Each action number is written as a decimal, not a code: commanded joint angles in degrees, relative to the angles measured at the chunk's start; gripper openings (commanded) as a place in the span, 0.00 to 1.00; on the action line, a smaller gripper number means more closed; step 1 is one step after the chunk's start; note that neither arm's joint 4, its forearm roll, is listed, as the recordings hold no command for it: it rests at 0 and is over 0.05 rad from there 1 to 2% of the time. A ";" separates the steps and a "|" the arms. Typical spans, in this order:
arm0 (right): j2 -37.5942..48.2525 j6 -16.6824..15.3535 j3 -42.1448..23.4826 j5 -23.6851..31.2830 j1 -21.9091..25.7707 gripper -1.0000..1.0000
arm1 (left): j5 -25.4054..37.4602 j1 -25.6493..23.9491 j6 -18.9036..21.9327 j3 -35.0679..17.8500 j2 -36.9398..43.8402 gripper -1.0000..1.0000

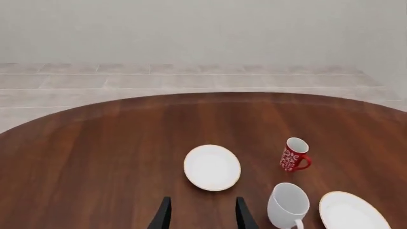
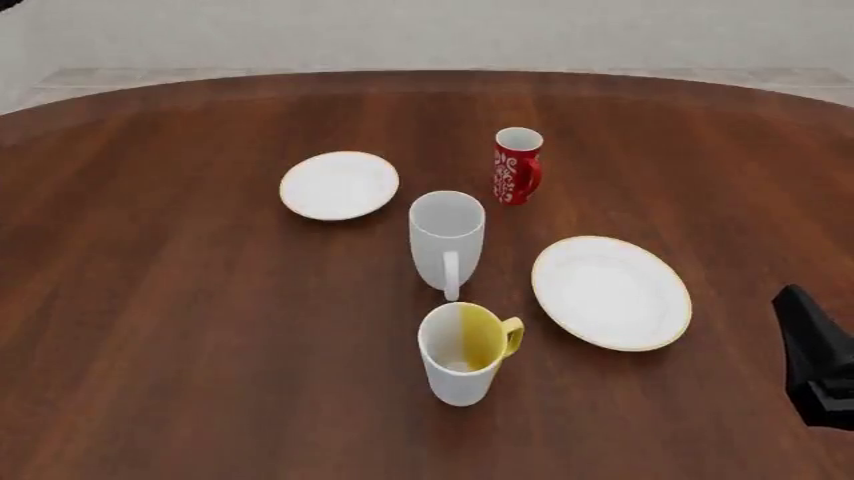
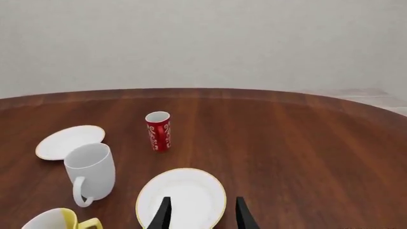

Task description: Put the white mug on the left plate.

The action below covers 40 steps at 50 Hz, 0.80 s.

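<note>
The white mug stands upright near the table's middle, with its handle toward the front. It also shows in the left wrist view and the right wrist view. The left plate lies behind and to the left of it, apart from it. The plate also shows in both wrist views. My left gripper is open and empty, short of the plate. My right gripper is open and empty to the right of the larger plate.
A small red patterned mug stands behind and right of the white mug. A white mug with a yellow inside stands in front of it. The larger gold-rimmed plate lies to the right. Part of the right arm shows at the right edge.
</note>
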 commanded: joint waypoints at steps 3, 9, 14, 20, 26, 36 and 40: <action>-0.11 -0.07 0.00 0.27 0.03 1.00 | 6.56 -1.77 -0.67 -15.92 14.04 1.00; -0.12 -0.12 0.00 0.35 0.20 1.00 | 7.10 -3.45 0.23 -19.14 20.49 1.00; -0.22 -0.27 0.00 0.52 0.31 1.00 | 5.87 -6.06 -1.22 -19.62 25.56 1.00; -0.08 -0.39 0.00 0.40 0.36 1.00 | 3.85 -6.46 -2.39 -20.35 32.05 1.00; 0.42 -0.53 0.00 -0.07 0.45 1.00 | 2.42 -8.17 -4.62 -22.89 38.48 1.00; 1.00 -0.42 0.00 -0.72 0.34 1.00 | 3.88 -7.82 -6.28 -30.97 46.55 1.00; 1.02 -0.27 0.00 -0.75 0.34 1.00 | 5.04 -8.47 -7.01 -33.88 48.45 1.00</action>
